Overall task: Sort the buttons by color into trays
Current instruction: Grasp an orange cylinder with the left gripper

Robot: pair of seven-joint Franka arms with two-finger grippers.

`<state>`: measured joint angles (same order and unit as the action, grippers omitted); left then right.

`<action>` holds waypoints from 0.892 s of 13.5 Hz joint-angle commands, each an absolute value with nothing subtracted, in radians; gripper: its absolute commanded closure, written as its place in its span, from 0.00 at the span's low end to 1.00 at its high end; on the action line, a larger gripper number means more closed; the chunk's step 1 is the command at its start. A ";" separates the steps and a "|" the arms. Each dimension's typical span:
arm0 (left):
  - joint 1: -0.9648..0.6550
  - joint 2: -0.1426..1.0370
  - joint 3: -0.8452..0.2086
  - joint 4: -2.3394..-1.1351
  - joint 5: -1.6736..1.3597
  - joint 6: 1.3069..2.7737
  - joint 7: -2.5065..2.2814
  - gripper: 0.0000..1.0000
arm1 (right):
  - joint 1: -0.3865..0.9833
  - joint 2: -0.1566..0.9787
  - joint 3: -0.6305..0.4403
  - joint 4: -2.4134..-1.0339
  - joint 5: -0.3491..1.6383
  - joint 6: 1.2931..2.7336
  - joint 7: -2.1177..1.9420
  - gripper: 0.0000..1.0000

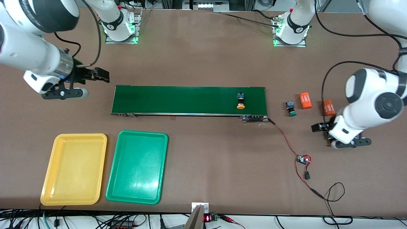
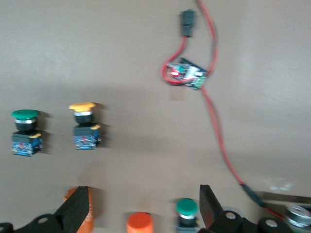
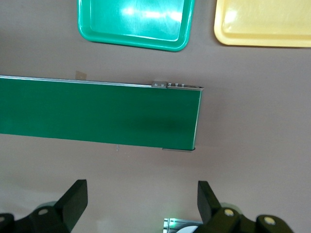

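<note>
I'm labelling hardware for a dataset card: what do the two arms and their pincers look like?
Both arms are glossy white with rounded dark grey joint caps and black cables trailing to green-lit bases. The right pincer is black below a silver wrist ring. The left pincer is black too, on a white hand; its fingers are dark wedges.

The work surface is a wide, matte brown counter with a smooth, uniform finish. Lighting is even and comes from overhead; shadows on the surface are soft. Two metal mounting plates lit with green indicator lamps are fixed along the counter edge farthest from the front camera. Along the edge nearest the front camera, a white strip carries loose black cables and a small red digital display. Aluminium framing is visible above the counter's farthest edge.
</note>
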<state>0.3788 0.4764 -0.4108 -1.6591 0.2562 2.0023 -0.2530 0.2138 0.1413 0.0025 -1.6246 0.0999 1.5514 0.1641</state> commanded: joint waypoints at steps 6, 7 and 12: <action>0.569 0.474 -0.425 -1.885 0.357 2.043 -0.122 0.03 | 0.213 0.123 -0.005 -1.700 0.114 1.632 0.179 0.00; 0.607 0.454 -0.426 -1.946 0.357 2.102 -0.086 0.03 | 0.209 0.115 -0.006 -1.707 0.114 1.632 0.179 0.00; 0.716 0.402 -0.434 -2.222 0.357 2.379 -0.060 0.03 | 0.158 -0.013 -0.005 -1.822 0.121 1.655 0.161 0.00</action>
<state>0.6812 0.4614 -0.4139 -2.0973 0.3412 2.3087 -0.0753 0.1918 0.0930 -0.0149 -1.7145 0.1006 1.6214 0.1655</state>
